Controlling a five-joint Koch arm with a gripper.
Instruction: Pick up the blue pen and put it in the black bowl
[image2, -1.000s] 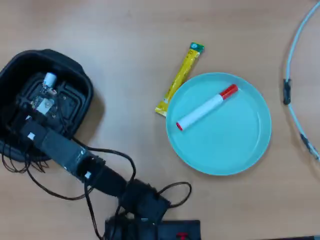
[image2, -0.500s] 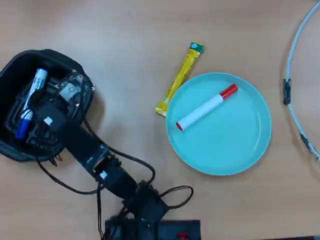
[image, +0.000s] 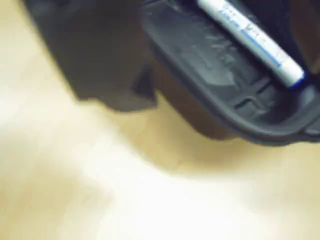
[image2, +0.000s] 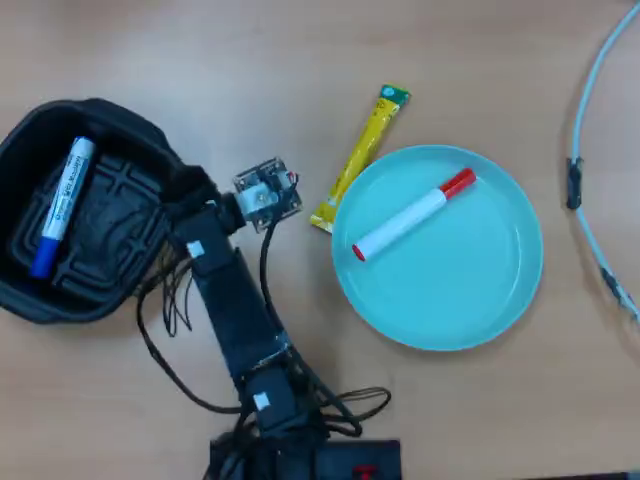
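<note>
The blue pen (image2: 60, 206) is seen lying loose inside the black bowl (image2: 25, 130), along its far-left side in the overhead view, blue cap toward the near rim; the wrist view shows it (image: 252, 41) resting on the ridged floor. The claw (image2: 185, 190) is placed at the bowl's right rim, not touching the pen; its jaws are partly open. A teal plate (image2: 500, 290) with a red-capped marker (image2: 412, 215) and a yellow sachet (image2: 362, 155) are noted well right of the bowl on the worktop (image2: 450, 60). Placement is judged done; only a retreat clear of the bowl is called for next.
</note>
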